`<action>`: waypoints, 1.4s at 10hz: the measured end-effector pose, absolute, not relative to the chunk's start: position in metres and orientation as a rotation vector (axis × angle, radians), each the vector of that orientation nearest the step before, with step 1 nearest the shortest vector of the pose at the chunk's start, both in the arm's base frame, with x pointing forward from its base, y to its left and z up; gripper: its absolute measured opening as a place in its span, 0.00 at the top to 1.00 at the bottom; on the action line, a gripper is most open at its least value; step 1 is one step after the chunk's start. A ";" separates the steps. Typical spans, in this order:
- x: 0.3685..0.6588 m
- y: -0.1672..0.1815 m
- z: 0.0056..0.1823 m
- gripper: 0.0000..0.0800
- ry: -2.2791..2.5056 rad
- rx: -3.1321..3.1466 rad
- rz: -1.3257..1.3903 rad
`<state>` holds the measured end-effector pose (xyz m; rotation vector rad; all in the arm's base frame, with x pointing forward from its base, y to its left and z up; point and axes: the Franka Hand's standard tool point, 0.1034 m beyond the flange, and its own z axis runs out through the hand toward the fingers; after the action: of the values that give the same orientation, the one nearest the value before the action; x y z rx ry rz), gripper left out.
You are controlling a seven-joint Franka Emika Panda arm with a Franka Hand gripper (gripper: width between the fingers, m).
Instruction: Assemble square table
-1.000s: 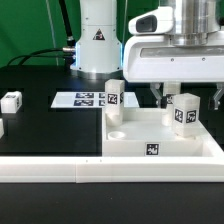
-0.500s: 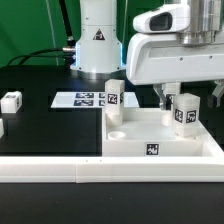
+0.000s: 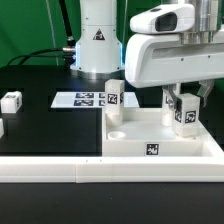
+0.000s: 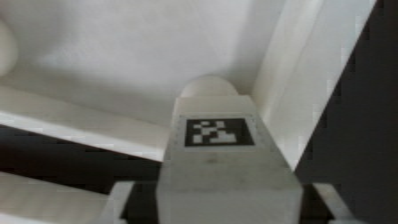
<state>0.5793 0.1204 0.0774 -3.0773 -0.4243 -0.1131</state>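
Exterior view, left to right.

1. Spare leg (image 3: 10, 101), a small white tagged plastic block, lies on the black bench (image 3: 40, 125) at far left, well apart from the work. Judged: parked until needed. A second block is cut by the frame edge; can't ID it.
2. Marker board (image 3: 85, 99), a thin flat white sheet w/ tags, lies far of centre. Reference only.
3. Standing leg (image 3: 113, 93), a white tagged block, is upright at the far left corner of the table top (image 3: 125, 148), a large white square plastic tray w/ raised rim. Looks seated. The near left socket (image 3: 117, 131) is vacant.
4. Leg being gripped, same type, is upright in the near right part of the top, just beside the rim. End effector (image 3: 183, 112) has come straight down over it, and its fingers (image 3: 170, 100) are closing on both flanks. The wrist view shows a gap either side of the leg (image 4: 219, 150). Judged: being clamped for screwing in or seating. Seating depth is hidden.
5. Long white rail (image 3: 60, 170) runs along the near edge w/ the top butted against it, likely as a stop.
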 end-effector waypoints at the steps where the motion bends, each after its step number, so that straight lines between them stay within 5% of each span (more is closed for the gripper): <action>1: 0.579 0.120 0.077 0.64 -0.424 -3.077 -0.113; 4: 0.580 0.119 0.078 0.64 -0.385 -3.082 -0.113; 14: 0.576 0.118 0.075 0.64 1.274 -2.784 -0.081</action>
<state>0.5758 0.1178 0.0755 -2.7843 1.2739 -0.0813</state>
